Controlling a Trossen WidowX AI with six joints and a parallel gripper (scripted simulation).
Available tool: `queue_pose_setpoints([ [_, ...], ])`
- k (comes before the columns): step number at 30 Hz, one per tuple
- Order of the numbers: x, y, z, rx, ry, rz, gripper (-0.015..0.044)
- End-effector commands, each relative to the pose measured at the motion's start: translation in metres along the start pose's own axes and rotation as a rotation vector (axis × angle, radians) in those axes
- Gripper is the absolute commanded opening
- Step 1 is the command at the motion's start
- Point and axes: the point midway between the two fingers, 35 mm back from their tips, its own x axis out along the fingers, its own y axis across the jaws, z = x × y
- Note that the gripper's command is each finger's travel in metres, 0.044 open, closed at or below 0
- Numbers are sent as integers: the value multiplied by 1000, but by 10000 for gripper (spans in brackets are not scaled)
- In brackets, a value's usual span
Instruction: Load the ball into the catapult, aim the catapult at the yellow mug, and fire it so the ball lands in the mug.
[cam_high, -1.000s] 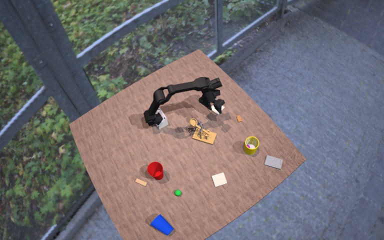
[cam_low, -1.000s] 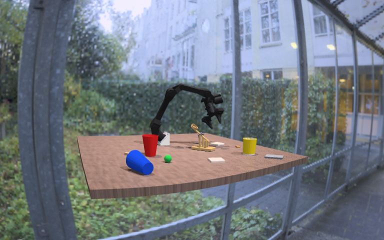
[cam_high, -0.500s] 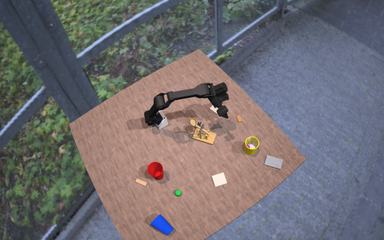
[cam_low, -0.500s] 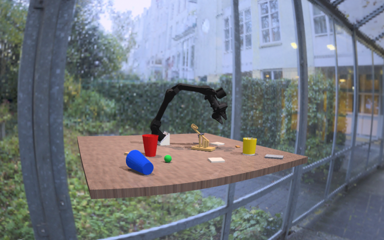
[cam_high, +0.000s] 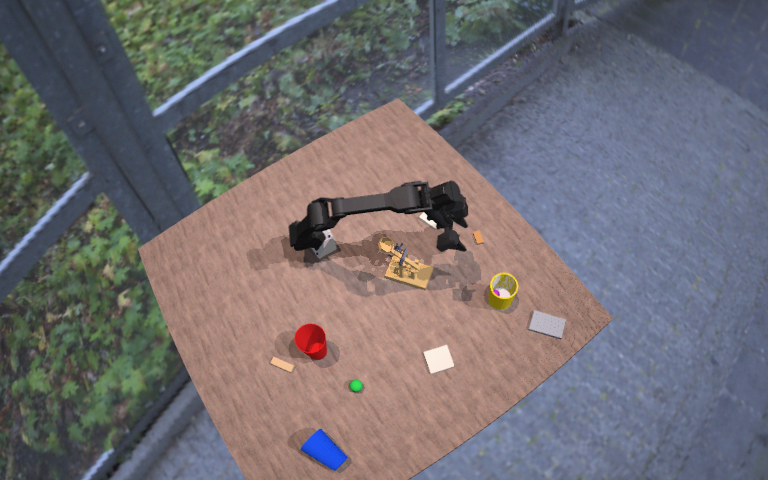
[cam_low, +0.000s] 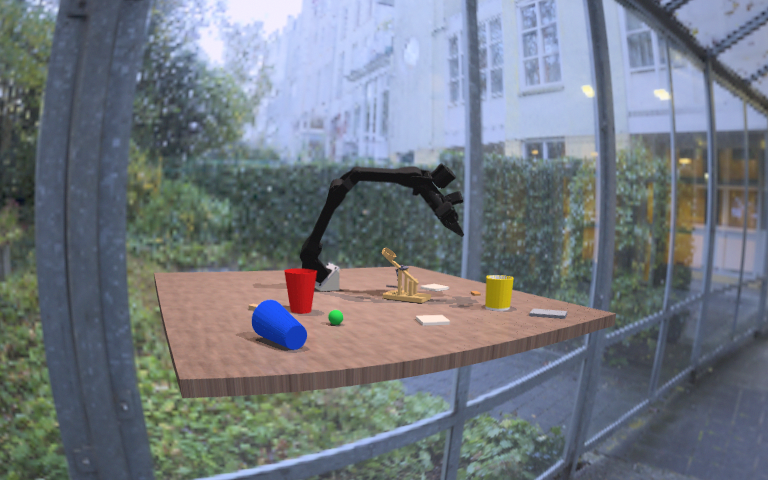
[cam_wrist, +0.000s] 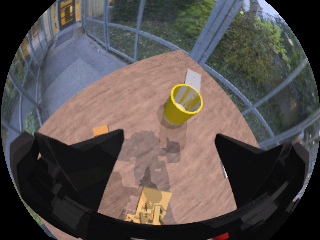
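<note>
The magenta ball (cam_high: 496, 293) shows inside the yellow mug (cam_high: 500, 302) (cam_low: 498, 294) (cam_wrist: 176, 115), low against its wall, in the top view. The mug stands upright; its wall hides the ball in the exterior view, and no ball can be made out in the wrist view. The wooden catapult (cam_high: 419, 276) (cam_low: 405, 296) (cam_wrist: 157, 195) stands on the table with its arm raised and its cup (cam_high: 386, 244) (cam_low: 388, 253) empty. My gripper (cam_high: 465, 238) (cam_wrist: 171, 136) is wide open and empty, high above the table between the catapult and the mug.
A red cup (cam_high: 310, 340) (cam_low: 300, 291) stands upright. A blue cup (cam_high: 323, 450) (cam_low: 278, 325) lies on its side. A green ball (cam_high: 355, 385) (cam_low: 335, 317) is between them. A grey block (cam_high: 547, 324) (cam_low: 547, 313) lies beyond the mug, an orange block (cam_high: 478, 237) (cam_wrist: 100, 130) near the table's edge.
</note>
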Motion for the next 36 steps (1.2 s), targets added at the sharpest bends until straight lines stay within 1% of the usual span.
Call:
queue_pose_setpoints([
  [1, 1, -29, 17, 158, -63, -11, 440],
  [7, 2, -62, 31, 322, -129, -29, 440],
  [26, 2, -63, 31, 327, -131, -29, 440],
  [29, 3, -71, 30, 340, -129, -45, 440],
  [36, 3, -67, 30, 329, -128, -37, 440],
])
